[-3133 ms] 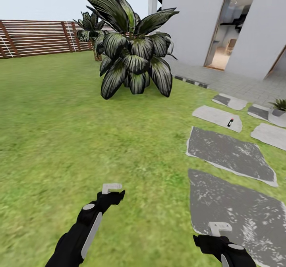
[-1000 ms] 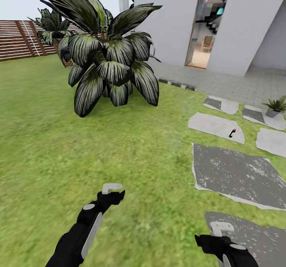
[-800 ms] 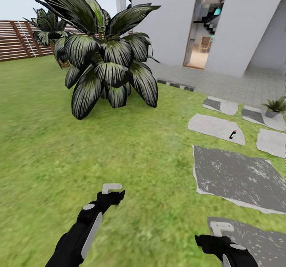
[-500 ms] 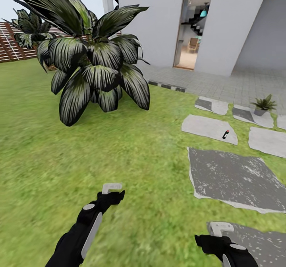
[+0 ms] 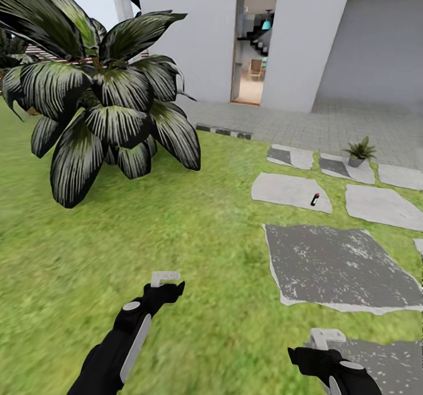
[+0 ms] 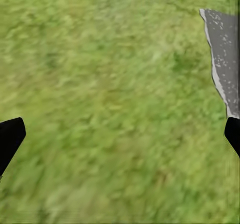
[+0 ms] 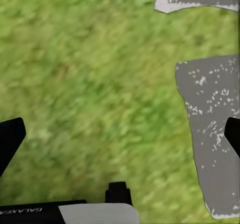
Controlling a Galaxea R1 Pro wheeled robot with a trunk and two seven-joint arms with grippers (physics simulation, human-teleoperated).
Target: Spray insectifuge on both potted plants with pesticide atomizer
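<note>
Green lawn spreads ahead, crossed by irregular grey stepping stones. On one lies the slim dark pesticide atomizer with its red collar, too small to read. Beyond it, a small potted plant in a grey pot. My left jaws and right jaws gape empty, their tips cut off.

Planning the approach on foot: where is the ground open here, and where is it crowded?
Open lawn lies between the big striped-leaf plant and the stepping stones. The large dark stone is bare. Crowded: the pale stone holding the atomizer, and the stone by the potted plant.
</note>
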